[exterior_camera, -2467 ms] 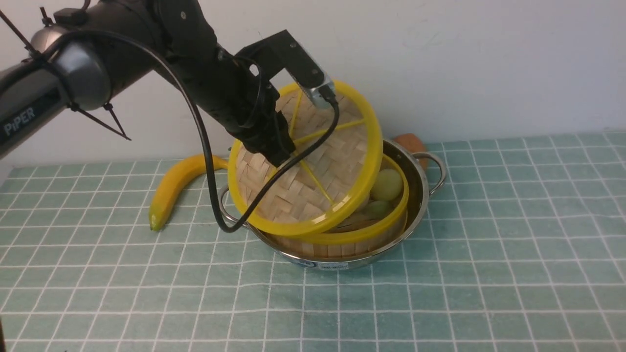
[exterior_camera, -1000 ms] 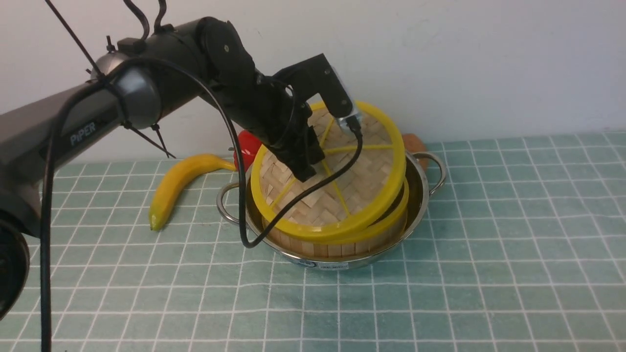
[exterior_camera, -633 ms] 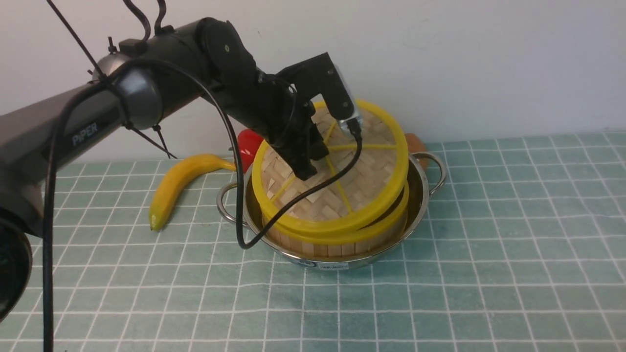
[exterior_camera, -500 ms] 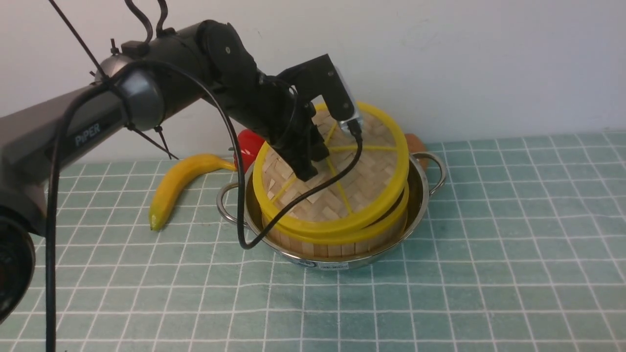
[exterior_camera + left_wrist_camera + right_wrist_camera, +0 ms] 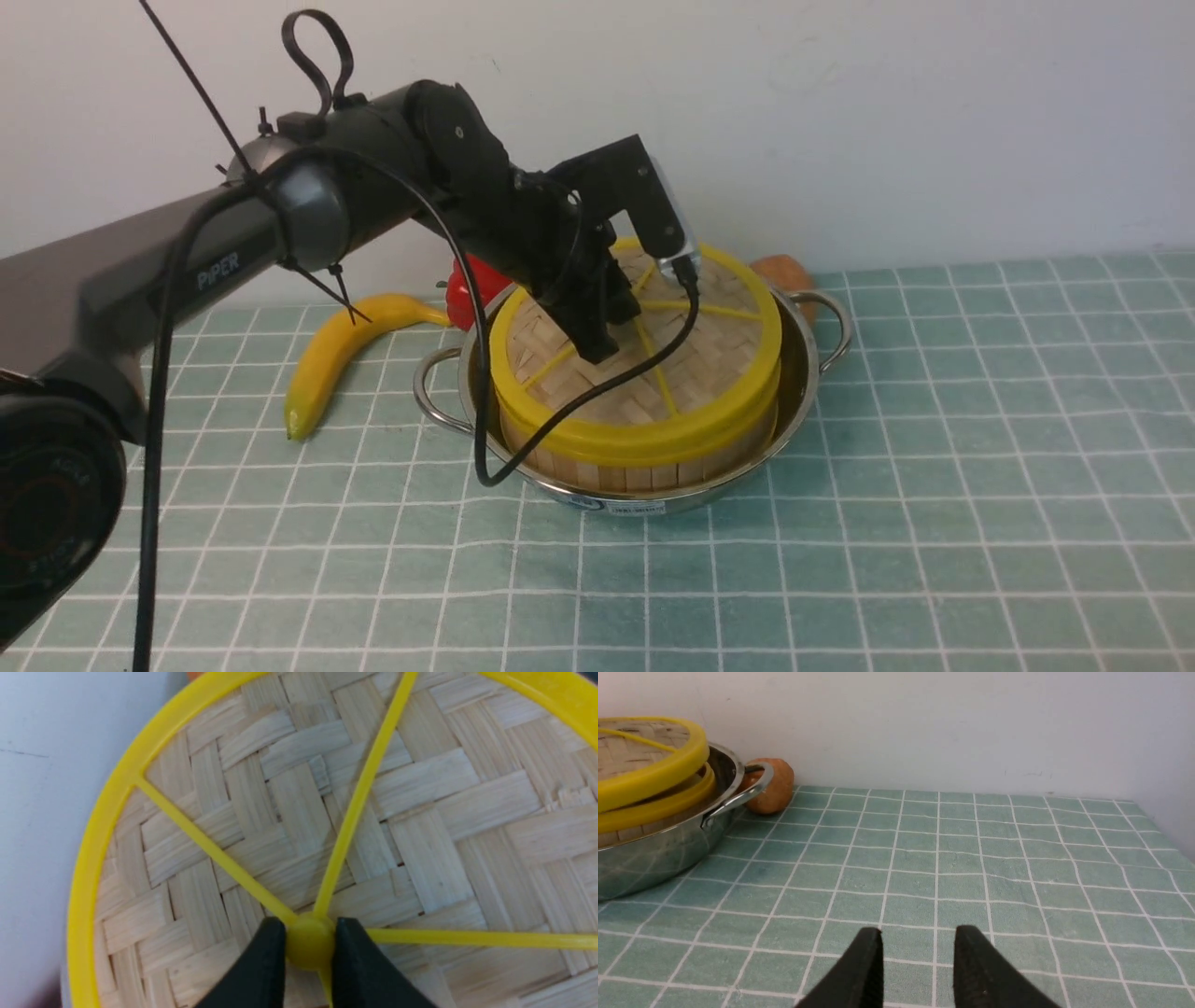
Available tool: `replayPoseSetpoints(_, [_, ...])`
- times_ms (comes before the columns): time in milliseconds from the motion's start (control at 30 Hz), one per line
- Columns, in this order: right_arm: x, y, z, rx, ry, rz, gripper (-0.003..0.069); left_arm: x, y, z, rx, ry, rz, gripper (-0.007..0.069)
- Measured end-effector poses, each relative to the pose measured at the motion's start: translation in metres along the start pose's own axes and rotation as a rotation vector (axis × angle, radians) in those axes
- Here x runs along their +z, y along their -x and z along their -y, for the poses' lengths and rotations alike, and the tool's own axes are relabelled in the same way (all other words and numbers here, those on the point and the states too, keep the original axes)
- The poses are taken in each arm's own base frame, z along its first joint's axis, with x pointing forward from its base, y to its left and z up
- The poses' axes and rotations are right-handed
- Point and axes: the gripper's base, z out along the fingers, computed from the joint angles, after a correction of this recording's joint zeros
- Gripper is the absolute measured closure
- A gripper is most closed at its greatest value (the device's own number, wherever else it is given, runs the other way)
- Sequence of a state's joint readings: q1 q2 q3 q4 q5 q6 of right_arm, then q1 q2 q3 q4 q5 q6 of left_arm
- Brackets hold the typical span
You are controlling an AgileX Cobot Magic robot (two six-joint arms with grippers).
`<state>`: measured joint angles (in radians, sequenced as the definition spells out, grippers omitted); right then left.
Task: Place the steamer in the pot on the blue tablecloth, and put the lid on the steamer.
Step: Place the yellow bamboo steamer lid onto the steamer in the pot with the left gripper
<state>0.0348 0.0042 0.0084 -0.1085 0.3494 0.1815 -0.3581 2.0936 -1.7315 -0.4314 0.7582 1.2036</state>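
The steel pot stands on the blue tablecloth with the bamboo steamer inside it. The woven lid lies on top of the steamer and covers it, so the steamer's contents are hidden. My left gripper is shut on the lid's yellow hub, with one black finger on each side. In the right wrist view the lid sits slightly raised above the steamer's rim on the near side of the pot. My right gripper is open and empty, low over the cloth to the right of the pot.
A yellow banana lies left of the pot. A red object sits behind the pot's left side. A brown round object sits behind the right handle against the white wall; it also shows in the right wrist view.
My left gripper has come down with the lid. The lid went from steeply tilted over the steamer to lying nearly flat on its rim.
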Motion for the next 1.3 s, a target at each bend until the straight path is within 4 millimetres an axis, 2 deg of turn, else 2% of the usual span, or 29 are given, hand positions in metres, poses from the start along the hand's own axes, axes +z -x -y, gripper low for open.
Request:
replayPoseSetpoints(800, [0.000,0.000,0.000,0.000,0.000,0.000,0.0419,0.006,0.001,0.000,-0.008,-0.001,0.036,0.0491])
replayPoseSetpoints(933, [0.000,0.000,0.000,0.000,0.000,0.000,0.0419,0.006,0.002,0.000,-0.014,-0.004,0.042,0.0413])
replayPoseSetpoints(967, [0.000,0.000,0.000,0.000,0.000,0.002,0.0419,0.006,0.002,0.000,-0.012,-0.005,0.045,0.0365])
replayPoseSetpoints(1000, [0.000,0.000,0.000,0.000,0.000,0.002,0.0419,0.006,0.002,0.000,-0.012,-0.005,0.046,0.0358])
replayPoseSetpoints(1033, [0.000,0.000,0.000,0.000,0.001,0.003,0.0419,0.006,0.002,0.000,-0.011,-0.005,0.046,0.0291])
replayPoseSetpoints(1133, [0.000,0.000,0.000,0.000,0.001,0.003,0.0419,0.004,0.003,0.000,-0.011,-0.001,0.050,0.0196])
replayPoseSetpoints(1167, [0.000,0.000,0.000,0.000,0.001,0.003,0.0419,0.004,0.003,0.000,-0.012,0.000,0.050,0.0190])
replayPoseSetpoints(1233, [0.000,0.000,0.000,0.000,0.001,0.003,0.0419,-0.004,0.007,-0.002,-0.016,0.020,0.063,0.0147])
replayPoseSetpoints(1300, [0.000,0.000,0.000,0.000,0.001,0.003,0.0419,-0.020,0.015,-0.006,-0.025,0.076,0.096,0.0109])
